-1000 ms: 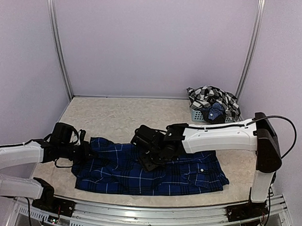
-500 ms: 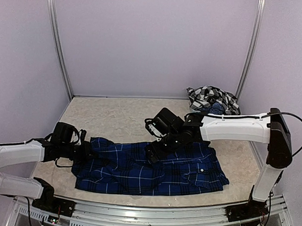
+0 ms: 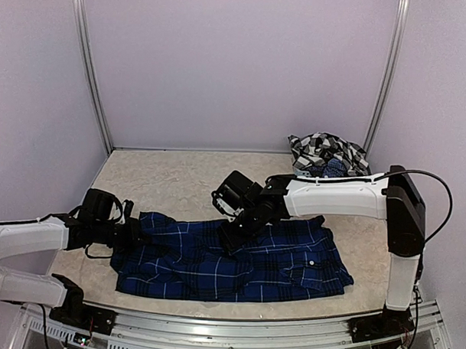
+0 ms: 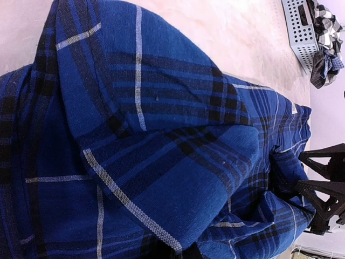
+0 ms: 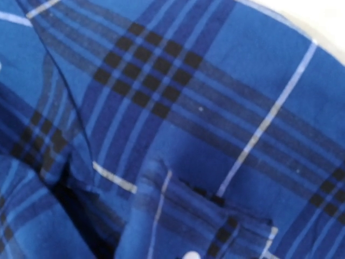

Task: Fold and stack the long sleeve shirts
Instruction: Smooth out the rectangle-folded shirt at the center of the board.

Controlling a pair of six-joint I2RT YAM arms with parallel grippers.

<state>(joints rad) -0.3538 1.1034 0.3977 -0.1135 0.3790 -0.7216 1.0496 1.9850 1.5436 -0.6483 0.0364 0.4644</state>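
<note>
While the blue shirt point(image 3: 291, 264) lies as before, spread across the near half of the table point(image 3: 171, 180), the right gripper point(image 3: 232, 239) has shifted left over its far edge since half a second ago. The left gripper point(image 3: 135, 234) stays clamped on the shirt's left end. Only the left wrist view shows the right fingers point(image 4: 323, 199), standing apart. The right wrist view shows only blurred cloth. The checked shirt point(image 3: 329, 151) heaps over the basket point(image 3: 302, 178) at far right, partly hiding it.
</note>
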